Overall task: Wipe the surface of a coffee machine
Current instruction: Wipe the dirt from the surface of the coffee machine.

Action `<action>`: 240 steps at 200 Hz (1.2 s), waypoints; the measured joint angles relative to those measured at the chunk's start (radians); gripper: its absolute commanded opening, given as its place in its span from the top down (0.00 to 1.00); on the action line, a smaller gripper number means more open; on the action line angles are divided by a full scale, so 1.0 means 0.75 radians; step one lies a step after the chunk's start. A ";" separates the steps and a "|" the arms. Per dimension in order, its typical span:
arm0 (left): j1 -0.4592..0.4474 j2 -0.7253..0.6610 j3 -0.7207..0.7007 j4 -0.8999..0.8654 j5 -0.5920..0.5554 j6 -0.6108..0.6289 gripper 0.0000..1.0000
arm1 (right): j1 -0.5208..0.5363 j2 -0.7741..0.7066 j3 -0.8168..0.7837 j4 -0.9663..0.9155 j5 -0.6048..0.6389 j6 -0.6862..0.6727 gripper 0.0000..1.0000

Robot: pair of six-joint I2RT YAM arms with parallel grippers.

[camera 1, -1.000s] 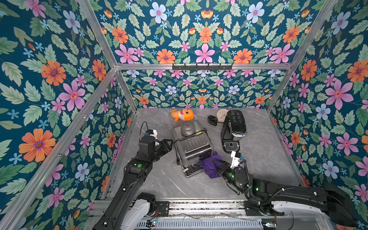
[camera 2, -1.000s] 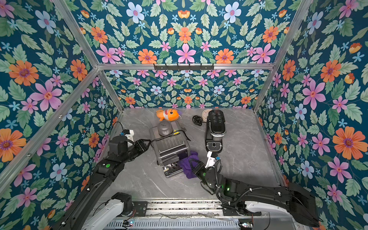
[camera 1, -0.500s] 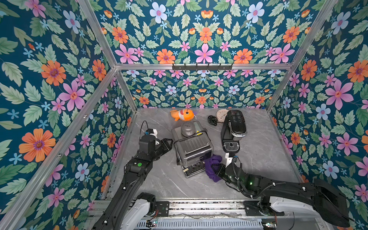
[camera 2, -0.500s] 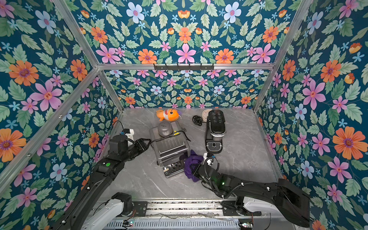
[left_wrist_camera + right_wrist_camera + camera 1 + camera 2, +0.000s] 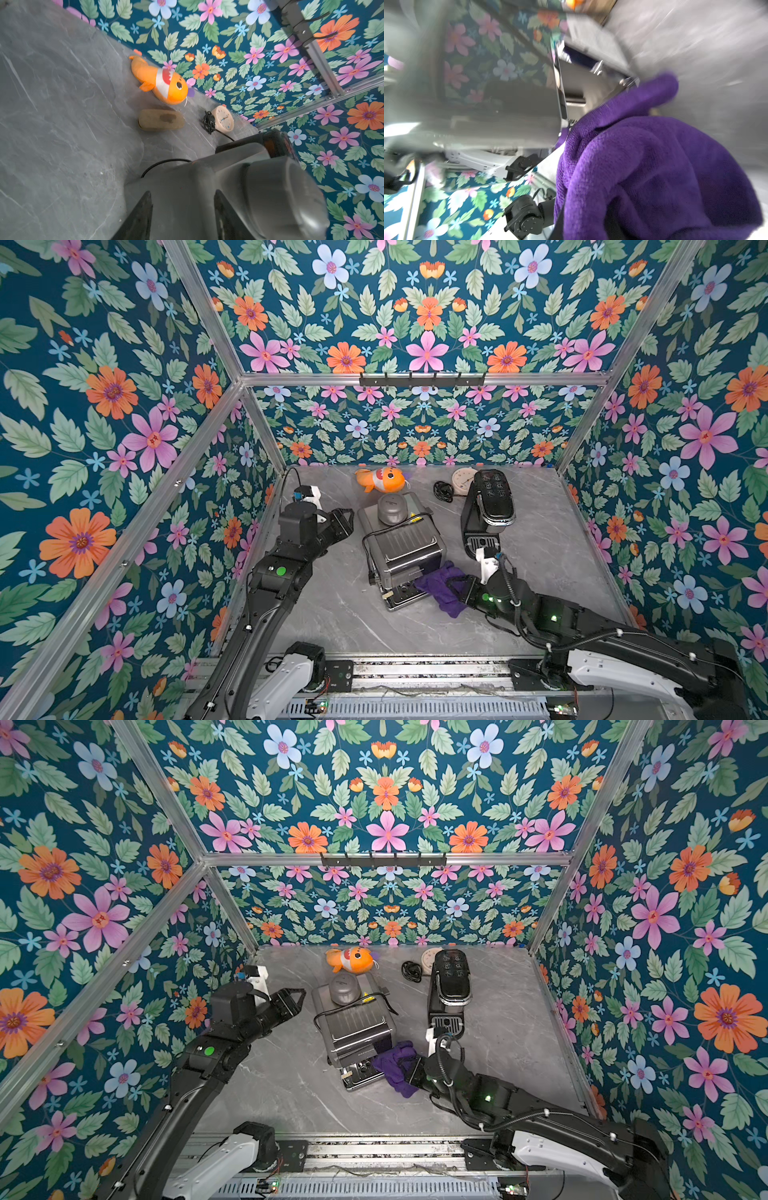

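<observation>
Right gripper [image 5: 459,588] is clamped on purple cloth [image 5: 436,583], which is pressed to coffee machine [image 5: 405,553] just ahead of it. Wiping step is judged underway; next, cloth is to be dragged across with contact maintained.

No legible text anywhere; brand lettering [image 5: 360,1053] on silver coffee machine [image 5: 355,1029] too small, blurred.

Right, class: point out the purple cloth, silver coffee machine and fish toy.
purple cloth [image 5: 436,585], in a top view, bunched middle
silver coffee machine [image 5: 405,545], in a top view, ribbed top
fish toy [image 5: 160,82], left wrist view, striped body
</observation>
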 measured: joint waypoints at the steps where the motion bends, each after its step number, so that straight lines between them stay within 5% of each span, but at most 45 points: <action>1: 0.000 0.004 0.010 -0.004 -0.002 0.003 0.51 | 0.000 -0.009 0.009 -0.025 0.005 -0.001 1.00; 44: -0.006 0.142 0.287 -0.014 -0.060 0.087 0.52 | 0.000 -0.094 0.435 -0.671 0.170 -0.140 1.00; 89: -0.188 0.399 0.575 0.008 -0.096 0.153 0.52 | -0.011 0.231 1.142 -1.104 0.387 -0.452 1.00; 112: -0.321 0.571 0.721 0.045 -0.094 0.180 0.52 | -0.200 0.354 1.381 -1.156 0.411 -0.652 1.00; 138: -0.429 0.750 0.855 0.060 -0.094 0.212 0.52 | -0.564 0.420 1.458 -1.159 0.262 -0.805 1.00; 162: -0.500 0.887 0.952 0.068 -0.087 0.244 0.52 | -0.756 0.514 1.463 -1.141 0.068 -0.882 1.00; 240: -0.553 1.081 1.023 0.076 0.016 0.283 0.52 | -0.889 0.844 1.568 -1.076 -0.089 -1.024 1.00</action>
